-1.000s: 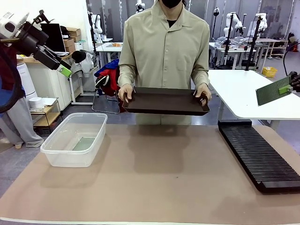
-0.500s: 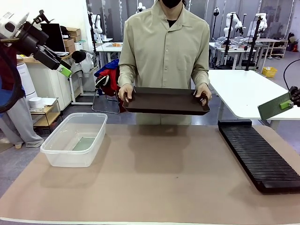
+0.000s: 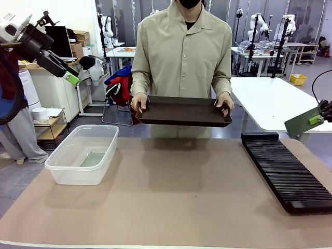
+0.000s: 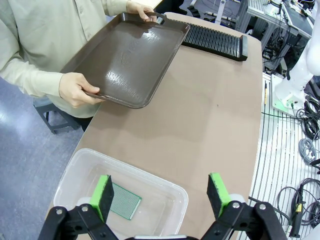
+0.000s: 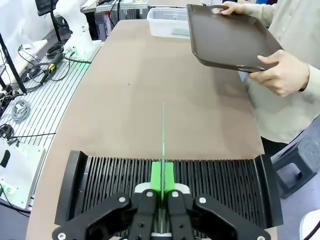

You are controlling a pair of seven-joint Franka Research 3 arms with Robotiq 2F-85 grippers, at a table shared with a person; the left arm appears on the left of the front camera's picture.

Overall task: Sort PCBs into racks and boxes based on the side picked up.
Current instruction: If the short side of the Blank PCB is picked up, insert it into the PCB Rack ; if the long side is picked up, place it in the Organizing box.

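Lower now than a second ago, the right tool (image 3: 326,111) has carried its PCB (image 3: 303,122) down and a little outward, toward the far end of the rack (image 3: 285,174); everything else has stayed put. From where I stand that tool is clenched on the board, gripping it by one edge, the board tilted in the front view.

Looking along its fingers, the board (image 5: 163,145) stands on edge as a thin green line running straight away from the right tool (image 5: 161,187), and the rack's (image 5: 100,185) slots run the same way directly beneath it. That alignment is what the next move seems to depend on: board edge parallel to a slot, still well above it but not yet seated.

The left tool (image 4: 162,192) hangs released, fingers spread wide, over the clear box (image 4: 165,187) at the left of the tabletop (image 3: 171,202). A second PCB (image 4: 125,201) lies flat in the bottom of the box (image 3: 106,150). The person at the far side holds a dark brown tray (image 3: 184,111) in both hands, above the tabletop.
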